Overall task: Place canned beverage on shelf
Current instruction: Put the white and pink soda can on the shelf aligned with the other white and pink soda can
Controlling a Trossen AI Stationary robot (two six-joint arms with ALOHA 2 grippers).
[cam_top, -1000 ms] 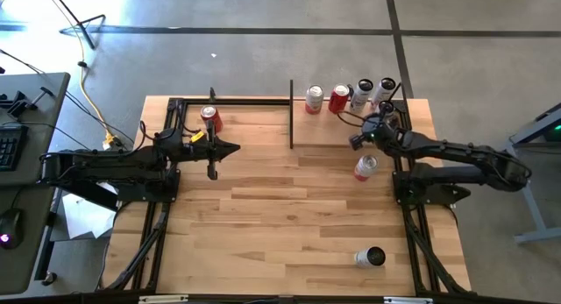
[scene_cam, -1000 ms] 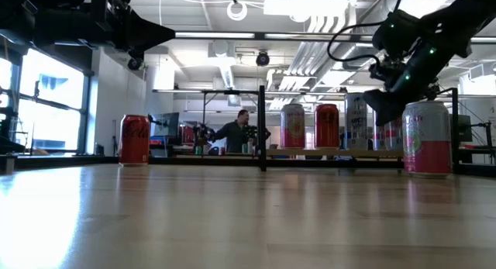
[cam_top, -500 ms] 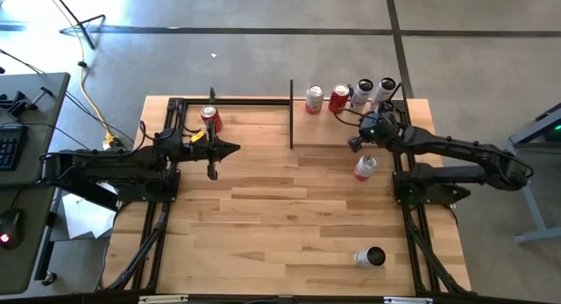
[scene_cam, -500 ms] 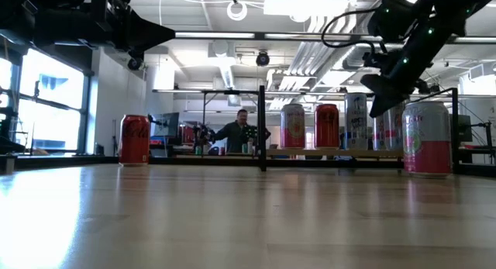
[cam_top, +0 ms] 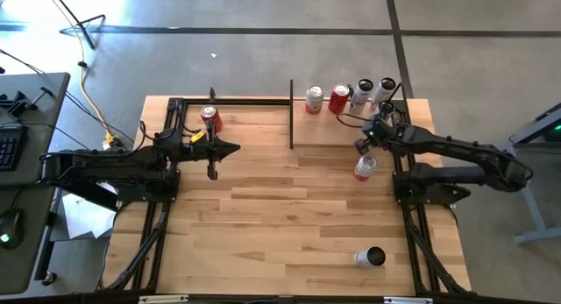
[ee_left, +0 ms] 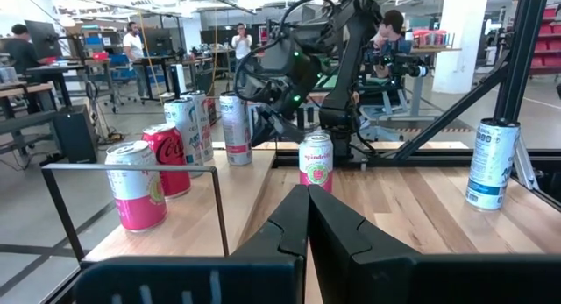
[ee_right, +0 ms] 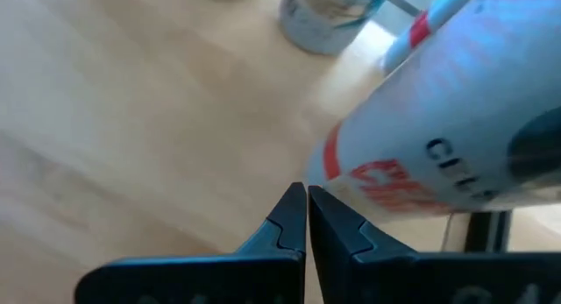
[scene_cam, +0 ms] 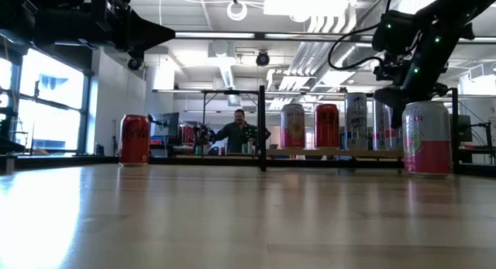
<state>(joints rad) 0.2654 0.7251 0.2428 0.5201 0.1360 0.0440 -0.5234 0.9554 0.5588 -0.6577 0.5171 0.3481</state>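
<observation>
The shelf (cam_top: 351,129) is a low light-wood plank at the table's far right, with a black upright plate (cam_top: 291,124) at its left end. Several cans stand on it, among them a pink-white can (cam_top: 314,99) and a red can (cam_top: 338,99). A pink-white can (cam_top: 365,167) (scene_cam: 426,137) stands on the table just near of the shelf. My right gripper (cam_top: 361,144) (ee_right: 307,199) is shut, above the table beside this can. My left gripper (cam_top: 213,168) (ee_left: 308,194) is shut and empty at the table's left, near a red can (cam_top: 210,119).
A tall white can (cam_top: 370,257) (ee_left: 489,162) stands near the table's front right. A white can with red lettering (ee_right: 438,137) shows close beside my right fingers. Black frame rails (cam_top: 166,216) run along both table sides. The middle of the tabletop (cam_top: 280,208) is bare wood.
My right gripper has kept about the same height beside the shelf's near edge and swung slightly toward the table's right edge, coming closer to the pink-white can on the table. It stays shut. No can has moved.
</observation>
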